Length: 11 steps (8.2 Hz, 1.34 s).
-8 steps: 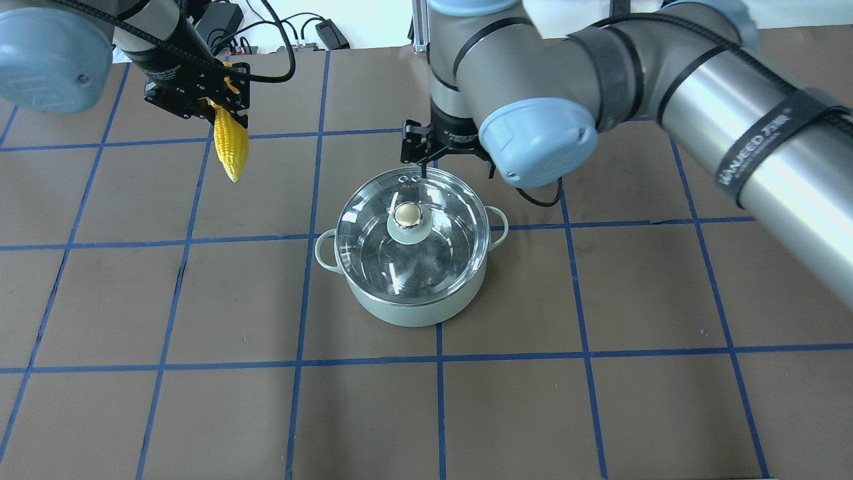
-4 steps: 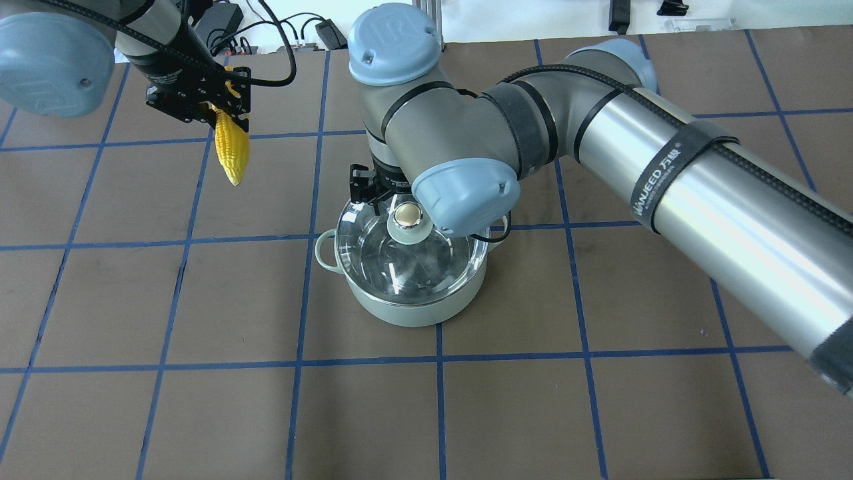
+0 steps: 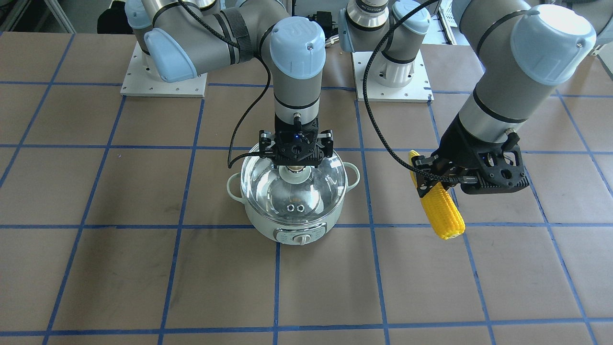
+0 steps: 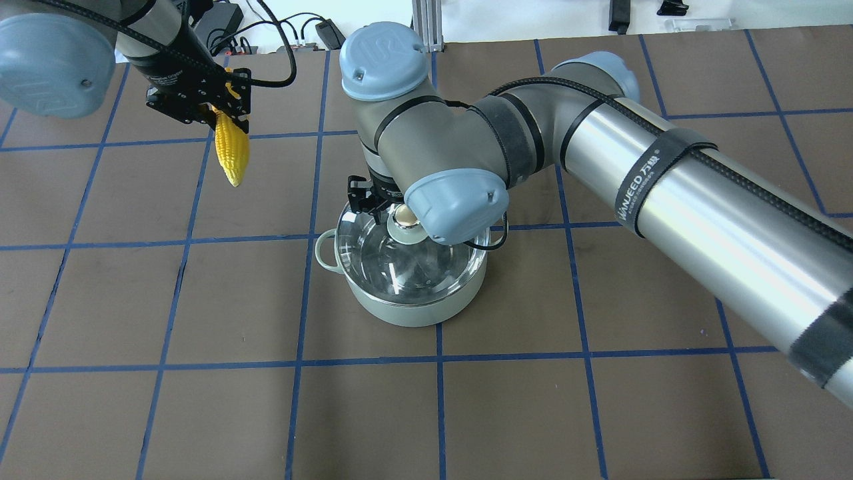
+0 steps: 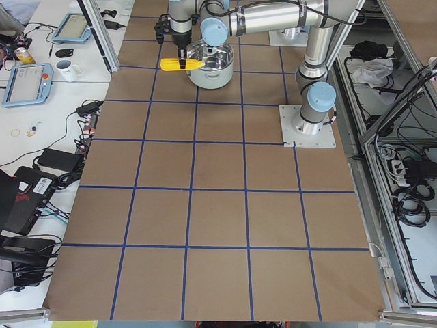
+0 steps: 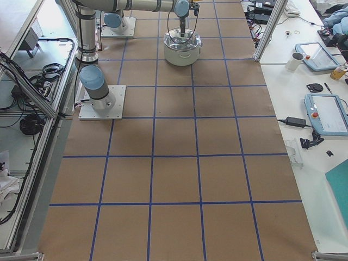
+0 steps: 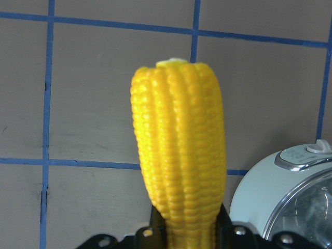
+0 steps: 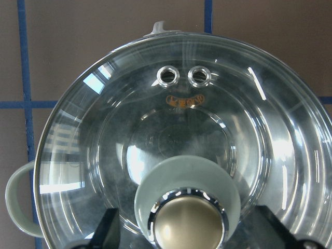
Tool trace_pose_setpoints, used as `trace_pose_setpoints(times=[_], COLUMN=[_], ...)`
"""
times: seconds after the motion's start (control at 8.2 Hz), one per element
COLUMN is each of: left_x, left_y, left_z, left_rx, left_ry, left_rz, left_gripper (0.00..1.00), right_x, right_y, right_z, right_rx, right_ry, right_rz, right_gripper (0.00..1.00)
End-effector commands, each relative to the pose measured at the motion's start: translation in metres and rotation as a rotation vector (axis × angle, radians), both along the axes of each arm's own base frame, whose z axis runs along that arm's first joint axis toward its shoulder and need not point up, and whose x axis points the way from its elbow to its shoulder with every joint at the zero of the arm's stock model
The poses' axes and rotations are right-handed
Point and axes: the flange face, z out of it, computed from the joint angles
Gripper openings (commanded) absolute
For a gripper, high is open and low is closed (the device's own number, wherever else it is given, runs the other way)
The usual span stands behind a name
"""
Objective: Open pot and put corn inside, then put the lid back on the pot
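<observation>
**Pot**: stands near the middle of the surface, on a blue grid line. In the overhead view the right arm's wrist covers its far rim and one side handle. The front view shows both handles and the dial, which the overhead view does not.

**Lid**: seated on the pot. Its glass is clear, so the steel interior shows through with heavy glare. The steam holes read clearly in the right wrist view and small in the front view.

**Knob**: cut off by the bottom edge of the right wrist view and half covered by the wrist joint in the overhead view.

**Right gripper**: directly over the knob. Jaws spread wide, one on each side of the knob base with a gap showing on both sides; only their tips show in the wrist view.

**Left gripper**: well apart from the pot, on the robot's left. Jaws closed on the middle of the corn; the gripped part is mostly hidden by the gripper body.

**Corn**: held up off the surface, about level. The left wrist view shows it end-on along its rows, with the pot's edge at lower right. In the left side view it is a small yellow bar beside the pot. In the right side view I cannot make it out.
</observation>
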Motion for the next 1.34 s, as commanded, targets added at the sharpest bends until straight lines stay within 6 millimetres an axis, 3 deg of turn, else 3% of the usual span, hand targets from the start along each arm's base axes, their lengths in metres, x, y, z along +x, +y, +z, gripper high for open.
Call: trace_pose_setpoints(times=[0.0,0.12,0.24,0.49,0.73,0.85,0.98,1.22], left_x=[0.0,-0.001,-0.001,-0.001,-0.006,-0.006,-0.008,-0.011], left_y=[0.0,0.0,0.0,0.0,0.001,0.001,0.002,0.004], left_z=[0.0,0.0,0.0,0.0,0.0,0.0,0.0,-0.002], left_rx=[0.0,-0.001,-0.001,-0.001,0.0,0.002,0.002,0.019], left_ry=[-0.001,-0.001,-0.001,0.0,0.0,0.001,0.002,0.007], left_rz=[-0.001,-0.001,0.001,0.009,0.009,0.021,0.027,0.054], left_gripper=[0.0,0.0,0.0,0.0,0.0,0.0,0.0,0.0], right_x=[0.0,0.0,0.0,0.0,-0.003,-0.016,-0.042,-0.125], right_y=[-0.002,-0.001,-0.001,-0.001,-0.003,-0.004,-0.007,-0.029], right_z=[-0.002,-0.001,-0.001,0.0,0.013,0.043,0.064,0.1], right_rx=[-0.003,-0.003,-0.003,-0.002,-0.014,-0.034,-0.009,-0.023], right_ry=[0.001,-0.001,-0.001,0.003,0.003,-0.01,0.005,0.011], right_rz=[0.01,0.013,0.011,0.011,0.014,0.002,0.014,0.063], right_gripper=[0.59,0.35,0.23,0.11,0.07,0.07,0.05,0.04])
